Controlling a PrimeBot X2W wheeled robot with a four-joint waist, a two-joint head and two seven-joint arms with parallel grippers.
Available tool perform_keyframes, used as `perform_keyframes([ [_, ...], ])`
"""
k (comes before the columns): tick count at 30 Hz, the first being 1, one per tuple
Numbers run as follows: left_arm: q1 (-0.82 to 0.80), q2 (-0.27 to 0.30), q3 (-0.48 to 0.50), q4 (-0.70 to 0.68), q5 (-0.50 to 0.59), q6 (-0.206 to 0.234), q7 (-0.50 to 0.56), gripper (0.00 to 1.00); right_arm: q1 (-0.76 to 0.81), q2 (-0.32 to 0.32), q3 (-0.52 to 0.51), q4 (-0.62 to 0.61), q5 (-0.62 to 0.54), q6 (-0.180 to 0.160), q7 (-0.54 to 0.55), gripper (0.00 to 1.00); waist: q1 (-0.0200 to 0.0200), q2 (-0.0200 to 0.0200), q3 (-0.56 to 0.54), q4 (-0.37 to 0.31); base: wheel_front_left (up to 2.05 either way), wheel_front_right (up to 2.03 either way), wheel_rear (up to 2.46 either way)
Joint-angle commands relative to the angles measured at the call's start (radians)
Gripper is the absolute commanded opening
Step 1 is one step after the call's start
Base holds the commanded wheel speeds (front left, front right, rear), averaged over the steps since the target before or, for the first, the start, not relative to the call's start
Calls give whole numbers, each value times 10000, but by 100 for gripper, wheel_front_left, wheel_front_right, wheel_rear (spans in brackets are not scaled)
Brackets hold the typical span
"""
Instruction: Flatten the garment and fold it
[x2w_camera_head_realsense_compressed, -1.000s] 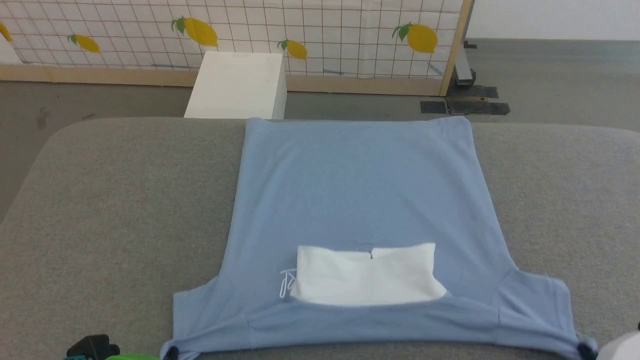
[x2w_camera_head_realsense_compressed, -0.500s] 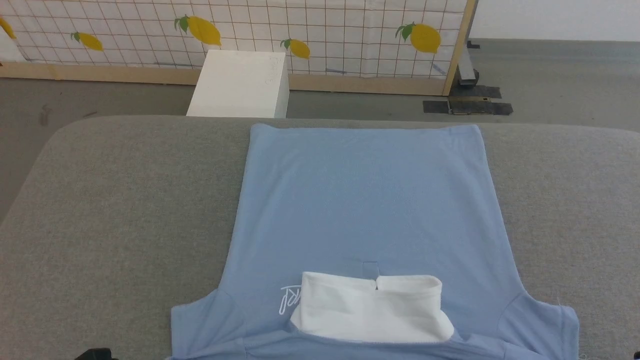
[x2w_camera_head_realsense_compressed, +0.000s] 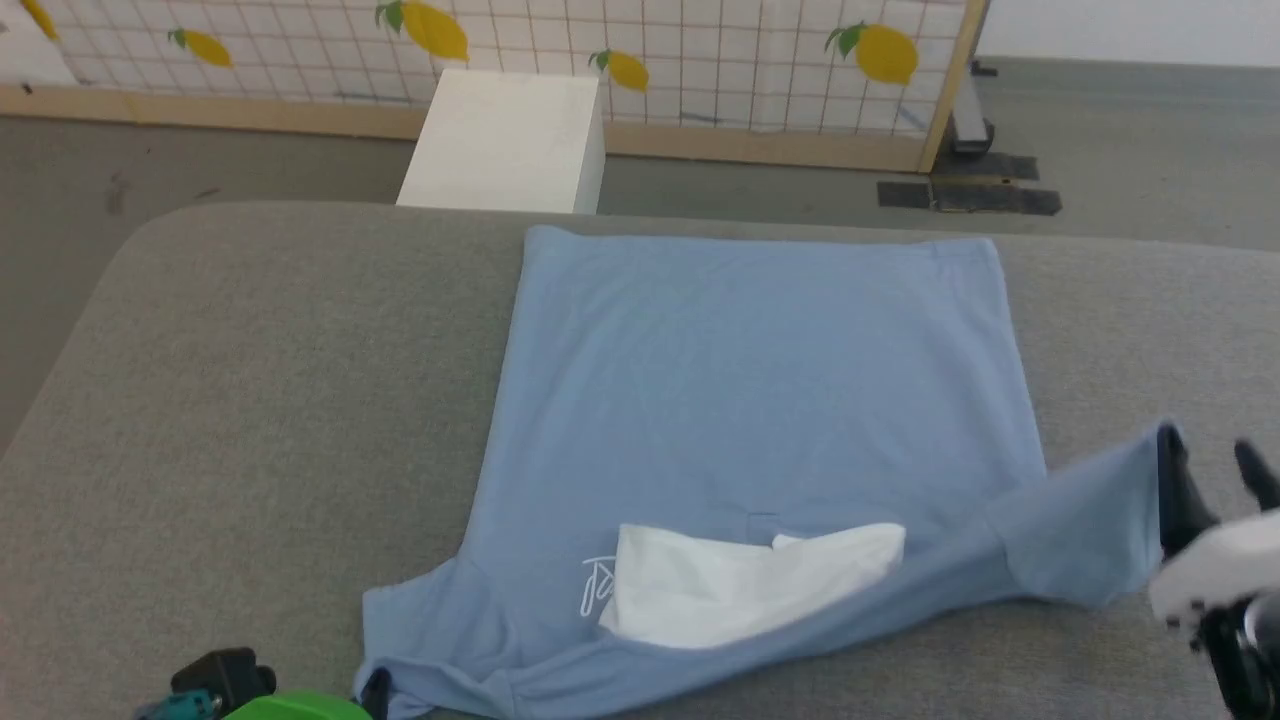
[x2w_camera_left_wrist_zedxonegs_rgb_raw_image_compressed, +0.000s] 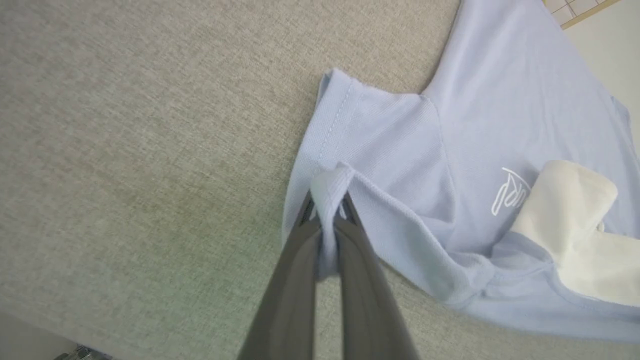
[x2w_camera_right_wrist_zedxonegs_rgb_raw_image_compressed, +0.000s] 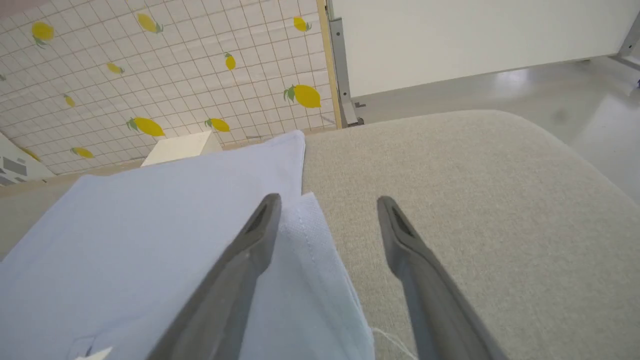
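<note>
Garment (x2w_camera_head_realsense_compressed: 760, 380), light sky-blue short-sleeved knit T-shirt: lay spread on grey fabric-covered desk (x2w_camera_head_realsense_compressed: 260, 400), collar near, hem far, with white rectangular cloth (x2w_camera_head_realsense_compressed: 740, 590) at collar. Left jaws: pinched tight on near-left sleeve hem. Right jaws: stood wide apart, gripped nothing, right sleeve edge against one finger.

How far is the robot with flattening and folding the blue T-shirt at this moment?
Done: the T-shirt body lies spread flat on the grey cushion. In hand: the left gripper is shut on the left sleeve edge; the right gripper is open beside the right sleeve. Left: the sleeves and neck are wrinkled, and no fold is made yet.
</note>
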Motion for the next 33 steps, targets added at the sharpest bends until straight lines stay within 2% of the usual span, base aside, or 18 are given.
perform_keyframes([
  [1,-292,-22,-56,-55,79,-98,-80,0,-583,-121,57,244,-178,-15,-345,100,1,0,346,330,0,0,0],
  [7,-752,-124,-252,-50,92,-325,-215,0,-2817,-788,64,1943,-634,-15,-907,100,1,0,1155,992,0,0,0],
  [14,-1380,-350,-453,307,19,-660,-462,0,-5323,-1859,207,4071,-1255,-15,-355,100,1,0,2275,1678,0,0,0],
  [19,-1878,-486,-596,662,-24,-931,-626,0,-6772,-2235,-283,5191,-1742,-15,-46,100,1,0,2915,2052,0,0,0],
  [27,-2481,-637,-797,1049,-58,-1287,-861,0,-8331,-2452,-1258,6425,-2819,-15,1139,100,1,0,3860,2470,0,0,0],
  [33,-2770,-732,-925,1232,-72,-1472,-1025,0,-9100,-2415,-2055,6747,-3678,-15,2901,100,1,0,4364,2633,0,0,0],
])
